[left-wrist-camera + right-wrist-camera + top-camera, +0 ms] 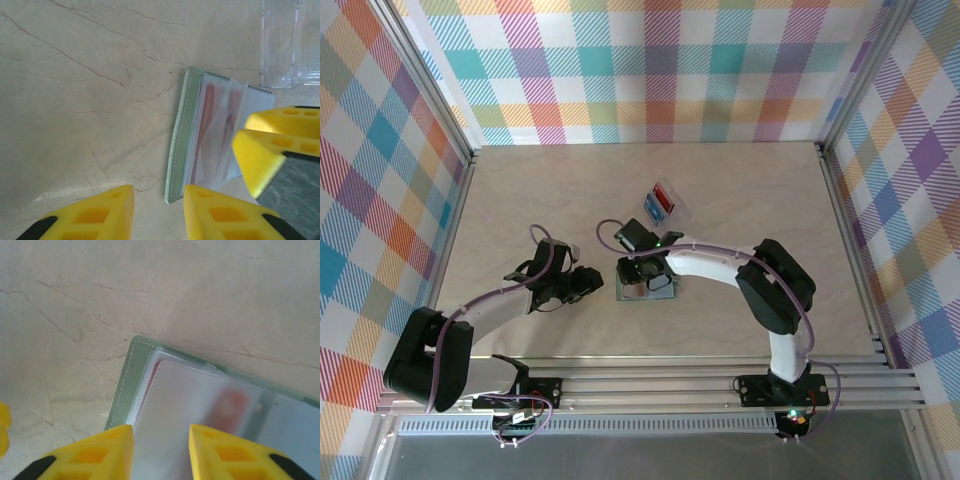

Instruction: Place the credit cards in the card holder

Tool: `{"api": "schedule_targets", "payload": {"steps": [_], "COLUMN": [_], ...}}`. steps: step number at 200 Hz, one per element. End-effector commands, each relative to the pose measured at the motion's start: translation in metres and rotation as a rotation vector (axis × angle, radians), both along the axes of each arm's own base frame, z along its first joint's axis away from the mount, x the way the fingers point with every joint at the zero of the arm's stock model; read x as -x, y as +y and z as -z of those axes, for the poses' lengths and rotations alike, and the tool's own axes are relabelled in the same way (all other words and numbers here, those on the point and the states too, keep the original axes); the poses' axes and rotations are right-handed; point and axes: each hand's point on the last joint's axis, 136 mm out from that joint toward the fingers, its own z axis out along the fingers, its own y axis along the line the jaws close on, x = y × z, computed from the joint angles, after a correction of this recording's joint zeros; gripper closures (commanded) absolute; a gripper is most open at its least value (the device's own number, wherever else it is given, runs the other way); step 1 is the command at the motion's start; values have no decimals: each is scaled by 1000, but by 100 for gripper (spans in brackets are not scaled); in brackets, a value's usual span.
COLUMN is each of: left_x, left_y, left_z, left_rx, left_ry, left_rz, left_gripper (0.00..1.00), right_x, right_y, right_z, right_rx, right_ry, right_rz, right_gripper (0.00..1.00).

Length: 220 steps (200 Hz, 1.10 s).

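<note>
The left pincer [160, 215] hangs at the holder's [176, 150] near-left corner, jaws spread and empty. The holder lies open on the marbled bench [520, 200]. It has a soft grey-green cover with a stitched edge and thin, clear sleeves [190, 405] inside. A red card [231, 409] shows, blurred, behind one sleeve. The right pincer [162, 452] stands over those sleeves, jaws apart, clasping nothing I can make out. Beyond the holder, near it, a clear hard tray [680, 212] keeps more cards [660, 200], red and blue.

The cards look light, stiff and slick, so they are best pinched across the faces at a short edge. The sleeves are floppy and will likely buckle, so pin the cover while sliding a card in.
</note>
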Motion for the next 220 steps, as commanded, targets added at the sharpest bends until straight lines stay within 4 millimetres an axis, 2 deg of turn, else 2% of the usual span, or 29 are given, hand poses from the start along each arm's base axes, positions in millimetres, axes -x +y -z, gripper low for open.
{"api": "schedule_targets", "payload": {"steps": [1,25,52,71,100,122,158,176,198,220], "left_x": [-6,-6,-5,-6,-6,-6,-7,-8,-8,-8], "left_y": [-6,-6,-6,-6,-7,-8,-9,-10,-9,-7], "left_z": [-8,-8,-6,-6,-9,-14,-29,-38,-51,-61], "left_rx": [7,6,2,2,8,17,34,53,64,71], "left_ry": [-33,-30,-27,-27,-37,-56,-117,-162,-223,-273], "left_rz": [31,31,32,32,37,45,57,62,60,53], "left_gripper": [68,68,68,68,68,67,65,63,61,56], "right_x": [1,2,3,2,-13,-40,-108,-139,-169,-190], "right_y": [5,7,10,13,4,-15,-59,-77,-89,-94], "right_z": [4,11,11,-4,-43,-76,-122,-129,-124,-116], "right_rx": [26,33,30,4,-16,-37,-75,-68,-35,-36], "right_ry": [7,22,30,9,-72,-135,-217,-223,-213,-177], "right_rz": [-17,-23,-39,-54,-41,5,123,155,152,135], "right_gripper": [70,71,63,56,46,41,37,38,40,41]}}
